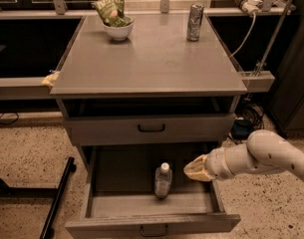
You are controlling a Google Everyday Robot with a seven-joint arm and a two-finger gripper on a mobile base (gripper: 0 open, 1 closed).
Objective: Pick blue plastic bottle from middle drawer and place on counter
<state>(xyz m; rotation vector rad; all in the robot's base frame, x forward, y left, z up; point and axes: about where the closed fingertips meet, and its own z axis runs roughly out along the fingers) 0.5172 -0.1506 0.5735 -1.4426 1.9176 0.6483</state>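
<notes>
The blue plastic bottle (162, 180), small and clear with a white cap, stands upright in the open middle drawer (151, 222), near its front centre. My gripper (193, 170) comes in from the right on a white arm and hovers over the drawer's right part, just right of the bottle's cap and apart from it. The counter (151, 59) is the broad grey cabinet top above.
A silver drink can (194, 22) stands at the counter's back right. A white bowl with a green bag (115, 20) sits at the back left. The shallower upper drawer (151, 128) is slightly open above the bottle. A black stand leg (59, 198) lies on the floor at left.
</notes>
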